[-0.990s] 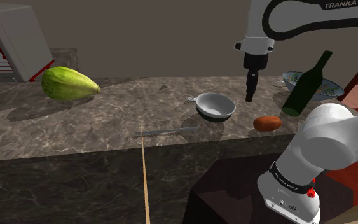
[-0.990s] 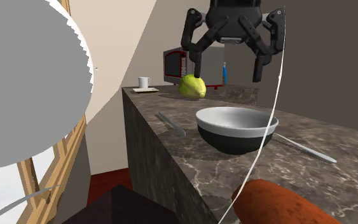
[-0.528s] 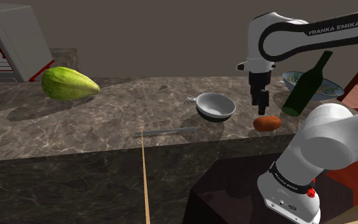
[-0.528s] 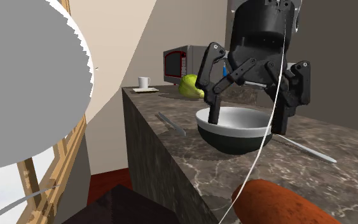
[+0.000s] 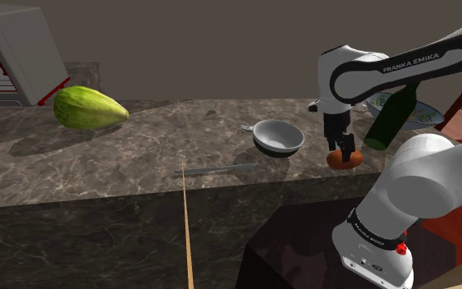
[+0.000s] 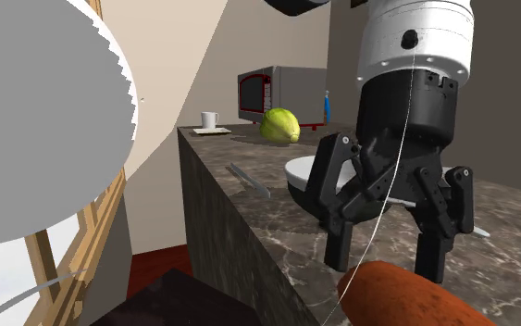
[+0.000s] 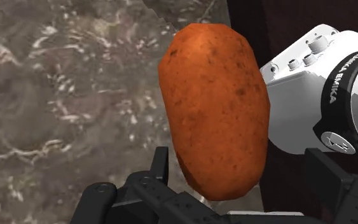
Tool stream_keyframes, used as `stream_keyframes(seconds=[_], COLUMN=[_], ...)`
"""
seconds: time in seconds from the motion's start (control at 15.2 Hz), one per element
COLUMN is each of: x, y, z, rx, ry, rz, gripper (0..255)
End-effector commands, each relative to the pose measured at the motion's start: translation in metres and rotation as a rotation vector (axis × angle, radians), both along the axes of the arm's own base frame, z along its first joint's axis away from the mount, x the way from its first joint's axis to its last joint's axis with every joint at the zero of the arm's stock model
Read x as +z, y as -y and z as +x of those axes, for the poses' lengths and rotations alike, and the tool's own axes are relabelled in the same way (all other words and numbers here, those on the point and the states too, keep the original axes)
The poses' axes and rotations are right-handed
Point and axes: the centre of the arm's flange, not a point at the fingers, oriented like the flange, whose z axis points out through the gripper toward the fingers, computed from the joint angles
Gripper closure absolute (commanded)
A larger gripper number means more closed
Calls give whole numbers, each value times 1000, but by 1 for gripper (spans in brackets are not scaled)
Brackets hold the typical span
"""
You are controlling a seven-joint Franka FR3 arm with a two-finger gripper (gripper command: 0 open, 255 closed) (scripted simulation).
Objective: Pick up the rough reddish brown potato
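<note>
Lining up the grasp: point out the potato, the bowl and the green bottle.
potato (image 7: 214, 108), wrist view, middle of its skin.
bowl (image 5: 280, 131), shoulder view, its inside wall.
green bottle (image 5: 387, 123), shoulder view, lower body.

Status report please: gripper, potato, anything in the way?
Gripper open, fingers either side of the potato, not yet gripping. Potato lies on the marble counter near its edge. Bowl and dark green bottle close by, neither between the fingers.
</note>
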Motion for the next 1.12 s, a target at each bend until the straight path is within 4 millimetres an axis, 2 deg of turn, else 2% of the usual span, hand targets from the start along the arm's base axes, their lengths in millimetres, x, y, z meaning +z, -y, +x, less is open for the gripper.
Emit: stream_keyframes(seconds=[0.0,0.26,0.33,0.92,1.06], x=[-11,-25,-24,-25,-14], y=[0,0,1,0,0], z=[0,0,1,0,0], rx=[2,2,2,2,2], ry=[-1,-1,-1,-1,-1], rz=[1,1,1,1,1], gripper=[0,0,255,255,255])
